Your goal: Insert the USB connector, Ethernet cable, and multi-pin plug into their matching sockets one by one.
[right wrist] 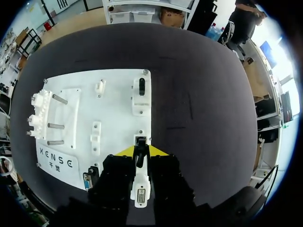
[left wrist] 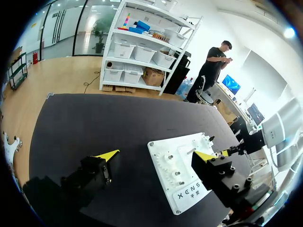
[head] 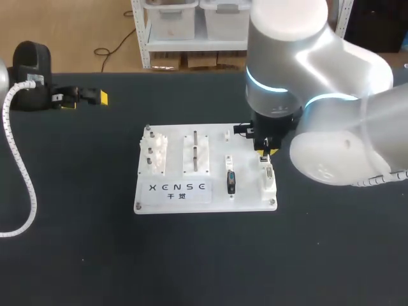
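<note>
Desk [head: 191, 268]: black top, with a white board [head: 217, 153] lying flat near the middle.
Board, left part: a white block of gear pegs [head: 156, 153], and beside it a fixture with three upright pins [head: 196, 152].
Board, middle column: a dark multi-pin connector [head: 231, 182] sits in a white holder at the near end. Small white fittings lie farther along the same column.
Board, right column: a narrow white strip. A white multi-pin socket [right wrist: 141, 195] is at its near end, a block with a dark plug standing up in it at its far end, and a small boxy port [right wrist: 140, 141] between them.
Right gripper [head: 266, 152]: low over the right column, its yellow tips either side of the small boxy port, with the white strip running back under it. It most likely holds a plug, but cannot tell how tightly it is set, as the port and anything in it merge at the tips.
Left gripper [left wrist: 156, 155]: spread wide with nothing in it, off at the far left of the desk, well apart from the board.
USB connector, Ethernet cable: not made out as loose items in any view.
</note>
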Controlling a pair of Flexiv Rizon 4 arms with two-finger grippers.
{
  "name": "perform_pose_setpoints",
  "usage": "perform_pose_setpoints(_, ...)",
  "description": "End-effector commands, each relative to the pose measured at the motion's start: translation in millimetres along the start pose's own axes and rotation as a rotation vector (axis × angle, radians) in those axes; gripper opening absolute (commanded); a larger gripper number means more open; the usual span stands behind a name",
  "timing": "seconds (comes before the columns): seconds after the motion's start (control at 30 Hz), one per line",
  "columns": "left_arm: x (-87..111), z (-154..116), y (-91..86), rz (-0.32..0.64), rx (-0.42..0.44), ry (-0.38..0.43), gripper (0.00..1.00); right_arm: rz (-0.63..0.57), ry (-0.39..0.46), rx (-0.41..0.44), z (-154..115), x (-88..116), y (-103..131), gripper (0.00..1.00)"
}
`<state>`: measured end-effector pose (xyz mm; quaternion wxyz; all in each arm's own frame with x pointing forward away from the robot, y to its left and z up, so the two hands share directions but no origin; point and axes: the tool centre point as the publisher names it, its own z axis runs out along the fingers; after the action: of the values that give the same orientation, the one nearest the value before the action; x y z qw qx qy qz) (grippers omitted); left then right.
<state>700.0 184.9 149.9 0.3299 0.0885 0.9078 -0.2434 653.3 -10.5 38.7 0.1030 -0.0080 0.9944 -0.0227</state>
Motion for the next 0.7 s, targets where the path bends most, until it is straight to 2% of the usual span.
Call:
perform_pose_setpoints(0.03, 0.0, 0.0, 0.0, 0.0, 0.0, 0.0, 1.0, -0.001, 0.006, 0.004, 3.5, -2.3, 0.6, 0.0)
perform_pose_setpoints(0.7, 0.0, 0.0, 0.0, 0.0, 0.0, 0.0, 1.0, -0.008, 0.018, 0.006, 10.7, -1.8, 2.7, 0.0)
